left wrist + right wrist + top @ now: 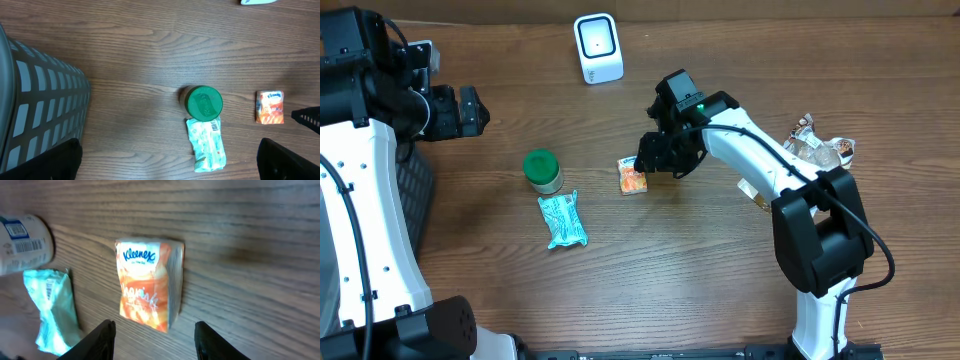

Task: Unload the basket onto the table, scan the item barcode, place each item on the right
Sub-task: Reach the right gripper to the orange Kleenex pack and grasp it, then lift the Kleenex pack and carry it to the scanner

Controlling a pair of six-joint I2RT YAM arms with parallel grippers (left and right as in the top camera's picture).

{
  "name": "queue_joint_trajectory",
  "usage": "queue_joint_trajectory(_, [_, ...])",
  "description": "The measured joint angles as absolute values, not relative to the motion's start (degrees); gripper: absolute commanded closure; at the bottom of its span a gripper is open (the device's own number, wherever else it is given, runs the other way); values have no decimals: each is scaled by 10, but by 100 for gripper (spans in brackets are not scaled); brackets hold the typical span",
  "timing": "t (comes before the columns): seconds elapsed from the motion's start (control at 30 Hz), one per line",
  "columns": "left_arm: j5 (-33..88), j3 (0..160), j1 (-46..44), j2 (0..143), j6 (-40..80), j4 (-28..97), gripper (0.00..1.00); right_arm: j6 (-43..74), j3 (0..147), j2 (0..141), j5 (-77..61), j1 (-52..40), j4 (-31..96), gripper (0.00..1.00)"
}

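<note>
Grip placement decides this step, which I judge to be taking hold of the orange tissue pack (149,282) so it can go to the white scanner (598,47) at the far edge of the table (720,290). The pack looks soft and flat, so the fingers should straddle its 2 long edges, come down almost to the wood, and close gently enough not to crumple it. A pinch on 1 corner would likely let it fold or swing. No barcode shows on the upturned printed face, so it probably sits underneath or on a side, and the hold should leave that face free to turn toward the scanner. The right gripper (157,341) is parted and empty, its 2 dark fingertips showing at the bottom of the wrist view with bare wood between them. The pack lies flat on the table just ahead of those tips, roughly in line with the gap, touching neither finger as far as I can tell. From overhead the gripper hangs just beside the pack's right edge. A green-lidded jar (542,170) and a teal packet (563,220) lie near, on the left arm's side, apart from the pack. The left gripper (172,161) hangs wide open and empty, near the basket (40,100).
</note>
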State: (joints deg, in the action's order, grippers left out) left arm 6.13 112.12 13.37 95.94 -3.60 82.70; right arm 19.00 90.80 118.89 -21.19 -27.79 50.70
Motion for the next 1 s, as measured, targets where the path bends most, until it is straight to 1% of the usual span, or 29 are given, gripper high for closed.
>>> queue_joint_trajectory(0.17, [61,1121,134,959,-36,827,1,227,869,1189,-224,-289,470,52])
queue_joint_trajectory(0.47, [61,1121,134,959,-36,827,0,271,813,1190,-226,-302,394,61])
queue_joint_trajectory(0.6, [61,1121,134,959,-36,827,1,281,799,1191,-224,-302,376,71])
queue_joint_trajectory(0.7, [61,1121,134,959,-36,827,0,286,788,1191,-224,-302,357,84])
queue_joint_trajectory(0.73, [61,1121,134,959,-36,827,1,289,785,1191,-224,-301,352,92])
queue_joint_trajectory(0.77, [61,1121,134,959,-36,827,1,291,783,1191,-224,-301,350,96])
queue_joint_trajectory(1.0, [61,1121,134,959,-36,827,1,294,782,1191,-232,-299,349,96])
